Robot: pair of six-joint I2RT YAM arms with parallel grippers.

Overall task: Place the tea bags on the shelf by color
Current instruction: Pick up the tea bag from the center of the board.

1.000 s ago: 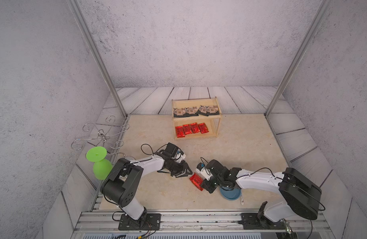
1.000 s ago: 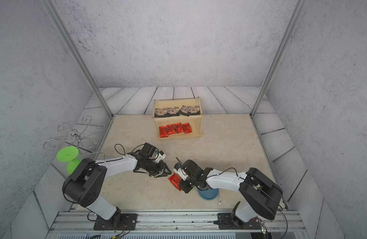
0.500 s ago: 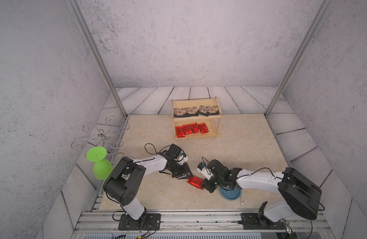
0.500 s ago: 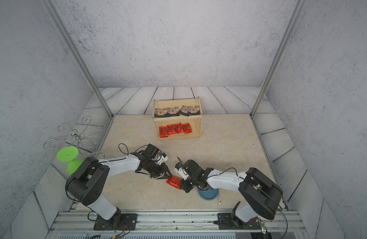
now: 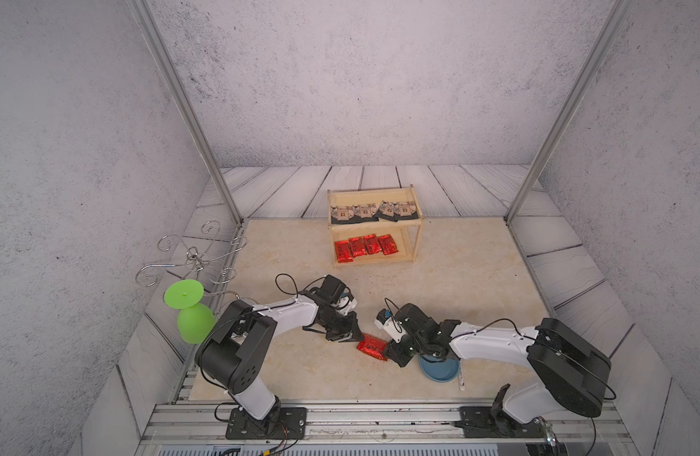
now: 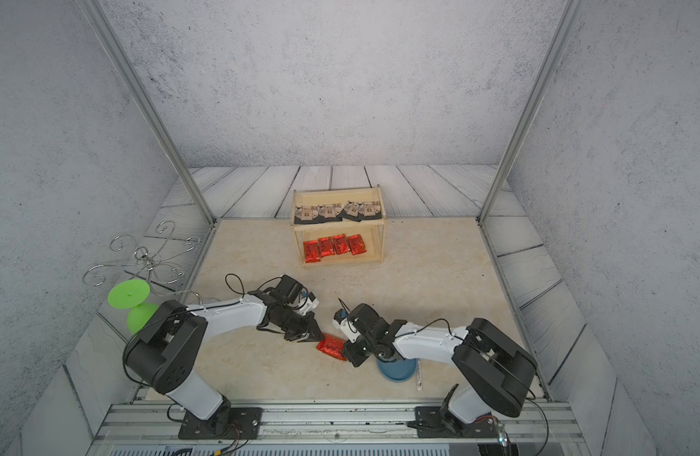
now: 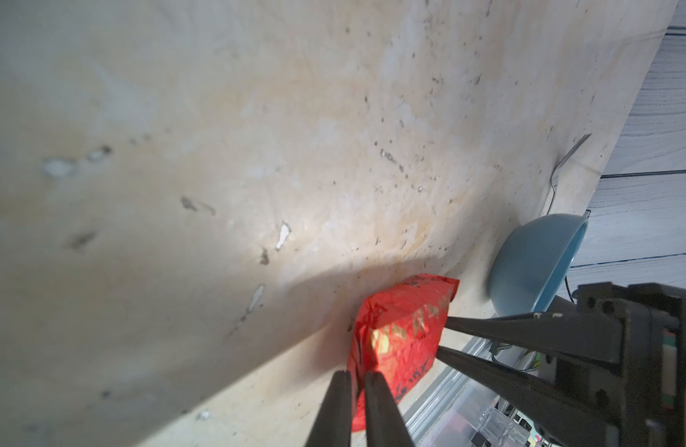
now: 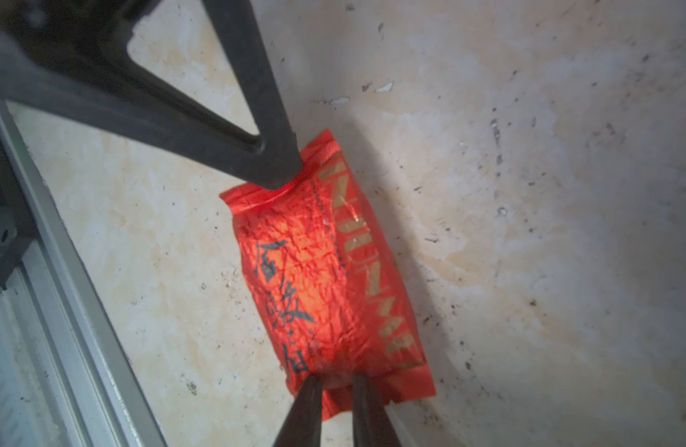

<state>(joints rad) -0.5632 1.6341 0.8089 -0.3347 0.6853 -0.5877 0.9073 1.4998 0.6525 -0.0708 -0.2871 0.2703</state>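
Tea bag point(image 8: 325, 278) edges hidden (behind jaws)

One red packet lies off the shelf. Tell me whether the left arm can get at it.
Probably yes: the left pincer seems to pinch one end of the red packet; the right pincer holds the other end, blocking nothing.

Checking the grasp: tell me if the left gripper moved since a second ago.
Yes, slightly: the left gripper edged away from the shelf, onto the red tea bag.

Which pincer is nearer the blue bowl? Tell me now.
Right. The right pincer pinches the red tea bag at its end beside the blue bowl; the left pincer grips the bag's far end, farther away.
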